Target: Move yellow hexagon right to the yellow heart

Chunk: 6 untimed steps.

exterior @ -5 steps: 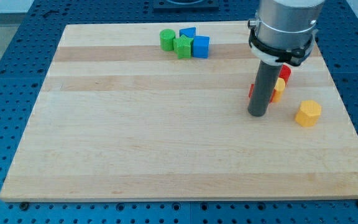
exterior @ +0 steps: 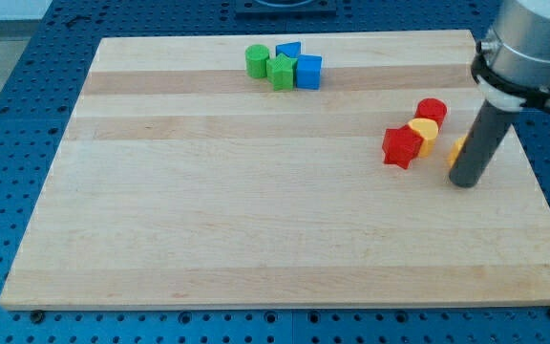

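Observation:
The yellow hexagon (exterior: 457, 148) shows only as a thin sliver at the left edge of my rod; the rest is hidden behind it. The yellow heart (exterior: 426, 134) lies just to its left, between a red star-like block (exterior: 402, 146) and a red cylinder (exterior: 432, 111). My tip (exterior: 466, 182) rests on the board at the view's right, just below the hexagon and to the right of the red and yellow cluster.
A green cylinder (exterior: 256, 60), a green block (exterior: 280, 71), a blue cube (exterior: 308, 71) and a blue triangular block (exterior: 289, 50) sit clustered at the view's top centre. The wooden board's right edge (exterior: 533, 162) is close to my rod.
My tip has moved right, from in front of the red star-like block to the hexagon. The hexagon has shifted up and left, nearer the heart.

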{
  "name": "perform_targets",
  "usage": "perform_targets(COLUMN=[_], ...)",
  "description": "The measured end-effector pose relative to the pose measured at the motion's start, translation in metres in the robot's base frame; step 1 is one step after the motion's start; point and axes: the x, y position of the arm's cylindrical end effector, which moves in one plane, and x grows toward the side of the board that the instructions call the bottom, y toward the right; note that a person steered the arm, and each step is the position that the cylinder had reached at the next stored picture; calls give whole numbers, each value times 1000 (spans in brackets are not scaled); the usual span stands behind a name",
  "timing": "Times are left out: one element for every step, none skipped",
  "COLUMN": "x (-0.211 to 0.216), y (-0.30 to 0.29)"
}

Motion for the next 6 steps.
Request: perform_targets(x=[-8,36,30,-5,-14,-13], y=[0,-13,28,78,61,16])
